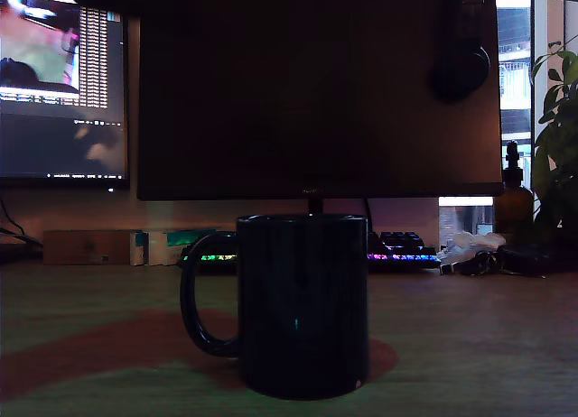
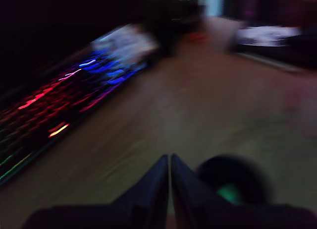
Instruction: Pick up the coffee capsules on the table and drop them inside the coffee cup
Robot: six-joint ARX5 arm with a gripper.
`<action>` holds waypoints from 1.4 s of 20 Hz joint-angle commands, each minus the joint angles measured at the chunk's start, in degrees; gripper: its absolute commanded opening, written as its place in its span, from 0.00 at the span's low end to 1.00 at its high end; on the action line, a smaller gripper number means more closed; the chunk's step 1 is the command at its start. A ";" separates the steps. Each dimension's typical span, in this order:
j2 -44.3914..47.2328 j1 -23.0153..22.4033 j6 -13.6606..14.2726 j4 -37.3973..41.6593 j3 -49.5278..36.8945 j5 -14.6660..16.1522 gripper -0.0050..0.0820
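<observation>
The coffee cup (image 1: pixel 302 304), a glossy near-black mug, stands on the wooden table in the middle of the exterior view, its loop handle toward that view's left. A dark part of my arm shows at the top left edge there. The wrist view is motion-blurred. In it my gripper (image 2: pixel 169 158) has its two dark fingers pressed together at the tips, with nothing between them. Just beside the fingers lies a dark round shape (image 2: pixel 233 179) with a greenish patch inside; it looks like the cup's mouth from above, but the blur leaves that unsure. The coffee capsules are out of view in both frames.
A lit rainbow keyboard (image 1: pixel 397 252) (image 2: pixel 59 110) lies behind the cup, under a large dark monitor (image 1: pixel 316 92). A second screen (image 1: pixel 61 83) and small boxes (image 1: pixel 99 247) are at the exterior view's left. A brown bottle (image 1: pixel 513 205), a plant (image 1: pixel 560 137) and clutter are at its right.
</observation>
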 commanded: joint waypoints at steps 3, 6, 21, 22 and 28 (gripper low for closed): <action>-4.02 6.54 -0.79 2.95 -4.15 0.20 0.03; -7.89 12.15 -2.10 3.19 -5.99 0.28 0.03; -36.54 28.70 -15.61 7.96 -22.99 -7.17 0.03; -38.18 28.70 -15.67 7.58 -23.65 -7.48 0.03; -44.87 28.70 -17.05 7.21 -25.73 -9.66 0.03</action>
